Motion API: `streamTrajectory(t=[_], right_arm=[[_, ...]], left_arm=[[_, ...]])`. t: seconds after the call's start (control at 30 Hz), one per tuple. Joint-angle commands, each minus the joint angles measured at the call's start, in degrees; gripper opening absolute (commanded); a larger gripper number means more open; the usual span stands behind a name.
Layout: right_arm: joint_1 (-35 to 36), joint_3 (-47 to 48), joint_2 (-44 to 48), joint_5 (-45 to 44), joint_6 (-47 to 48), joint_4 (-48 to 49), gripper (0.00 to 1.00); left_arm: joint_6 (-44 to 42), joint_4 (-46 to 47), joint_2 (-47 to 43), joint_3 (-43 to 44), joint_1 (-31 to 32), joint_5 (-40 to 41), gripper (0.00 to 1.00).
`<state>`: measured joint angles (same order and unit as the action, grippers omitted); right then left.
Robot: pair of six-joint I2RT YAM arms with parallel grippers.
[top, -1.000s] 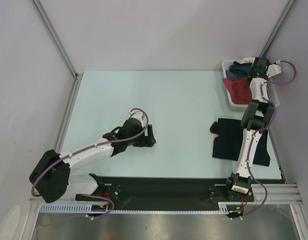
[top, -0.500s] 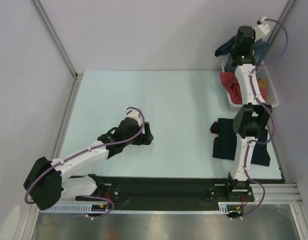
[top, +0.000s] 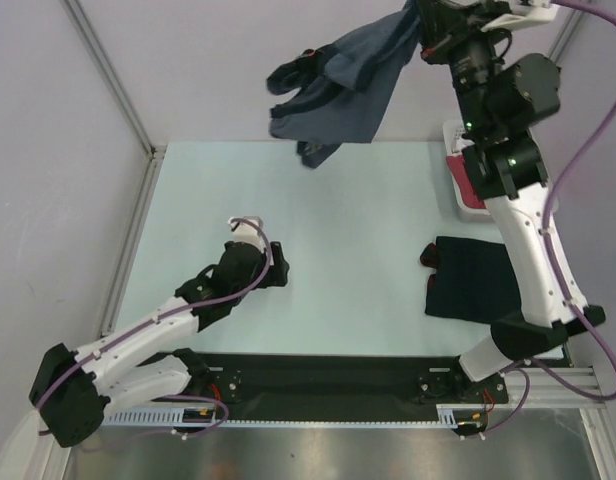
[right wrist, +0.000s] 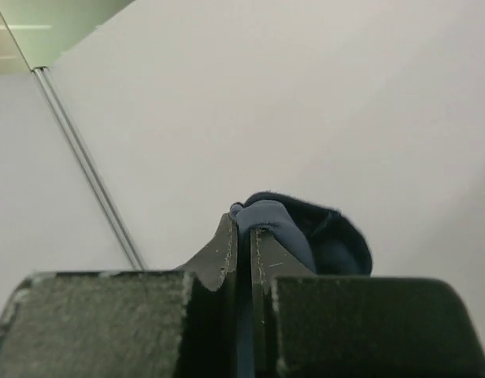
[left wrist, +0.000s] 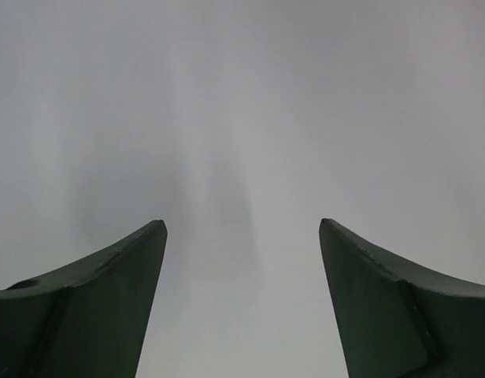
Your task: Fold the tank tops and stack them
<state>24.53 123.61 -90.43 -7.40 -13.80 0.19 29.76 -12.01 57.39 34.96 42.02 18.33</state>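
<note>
Dangling unfolded just beneath the tightly pinched jaws of the raised right gripper (top: pixel 425 30), the slate-blue tank top (top: pixel 338 85) awaited folding, while the navy tank top (top: pixel 471 280) lay apparently folded on the table (top: pixel 368 200) well below them and the left gripper (top: pixel 280 268) gaped wide, empty.

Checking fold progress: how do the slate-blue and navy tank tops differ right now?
The slate-blue tank top hangs bunched in the air from the shut right pincer; the navy tank top lies flat on the table. The slate-blue one is unfolded, the navy one folded into a rectangle. Both are blue-toned cloth.
</note>
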Motion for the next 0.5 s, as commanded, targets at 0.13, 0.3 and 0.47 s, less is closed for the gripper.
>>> streamTrajectory(t=[0.13, 0.3, 0.47], right_arm=[[-0.3, -27.2, 14.6, 5.2, -9.0, 3.5, 0.0], [0.6, -33.0, 10.9, 12.6, -9.6, -2.1, 0.1], [8.9, -25.1, 9.7, 0.4, 1.2, -19.6, 0.95]], left_arm=[[1.8, -1.3, -15.9, -5.3, -0.4, 10.6, 0.85], [2.0, -1.9, -24.1, -9.2, -0.6, 14.5, 0.88], [1.4, -1.4, -27.9, -11.4, -0.6, 16.1, 0.88]])
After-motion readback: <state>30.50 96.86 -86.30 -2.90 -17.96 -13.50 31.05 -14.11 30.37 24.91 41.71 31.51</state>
